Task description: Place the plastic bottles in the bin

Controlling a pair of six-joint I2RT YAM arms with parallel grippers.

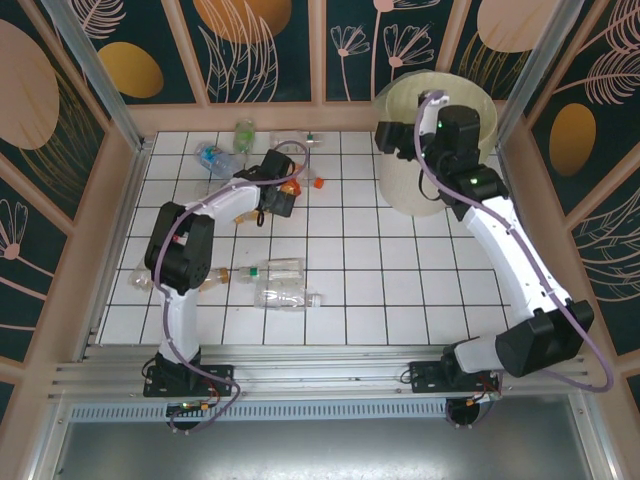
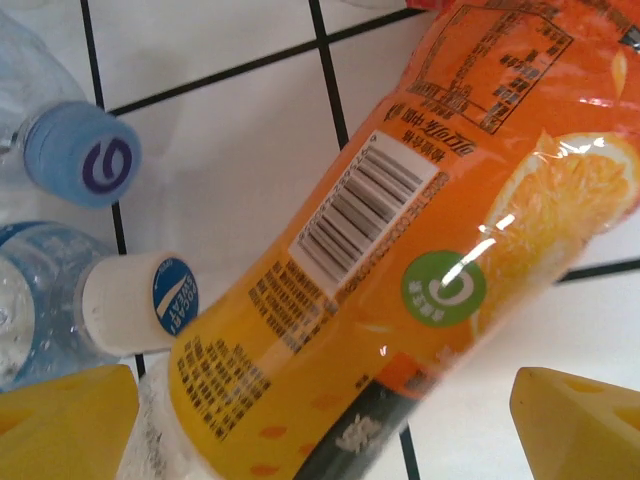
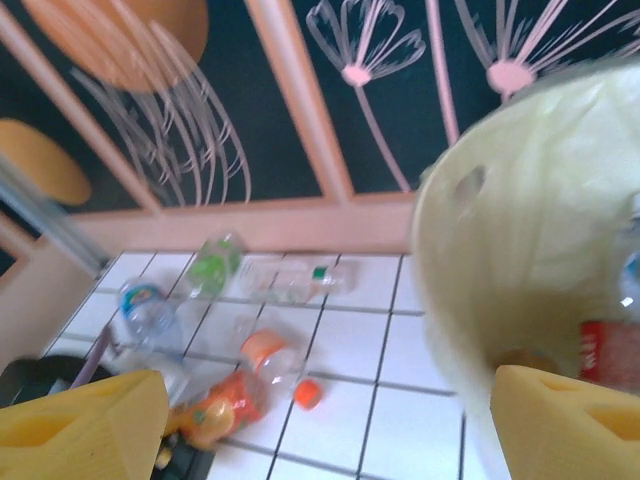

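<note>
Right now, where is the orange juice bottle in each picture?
Top external: the orange bottle lies upper left of centre, under the left end effector.
Left wrist: the orange bottle slants across the middle.
Right wrist: the orange bottle is at bottom left, beside a loose orange cap.
Shared landmark: the white tiled table with dark grid lines.

- Top camera: above and behind me, looking down on the whole tiled table [image 1: 400, 290].
- My left wrist camera: pressed close over an orange-labelled bottle [image 2: 400, 250].
- My right wrist camera: by the bin [image 3: 500, 250], facing the back wall [image 3: 300, 100], sharing that bottle.
</note>
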